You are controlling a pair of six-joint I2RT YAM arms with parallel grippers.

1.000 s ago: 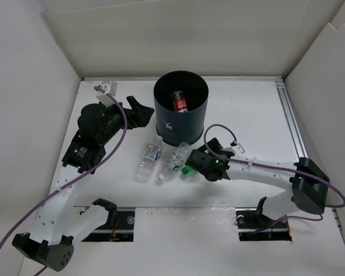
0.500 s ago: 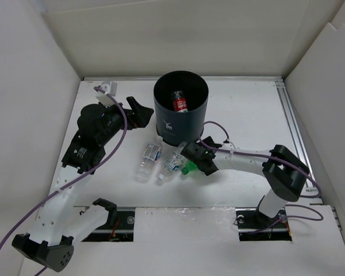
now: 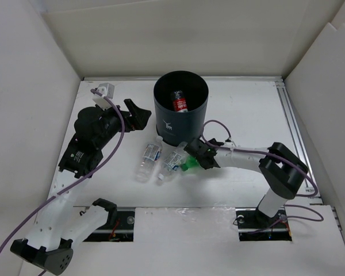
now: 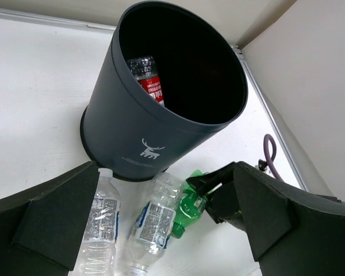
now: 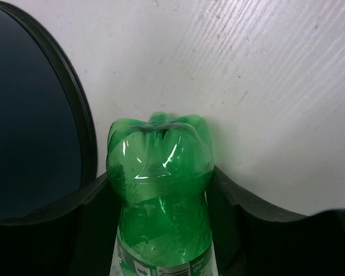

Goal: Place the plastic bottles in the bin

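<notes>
Since the earlier frames, the left arm has been nudged slightly and the right claw (image 3: 194, 161) brought leftward onto the green bottle (image 3: 189, 167). At the left, the left claw (image 3: 138, 114) is held wide and empty beside the bin (image 3: 184, 123); a red-label bottle (image 3: 179, 104) is seen inside it; two clear bottles (image 3: 151, 154) lie on the table (image 3: 247, 115) just near of the bin. Next right, the green bottle is clasped by the right claw, its long axis laid along the fingers (image 5: 230, 195), base pointed away; the bin stands just far-left of it, so the lift is judged the right arm's.
</notes>
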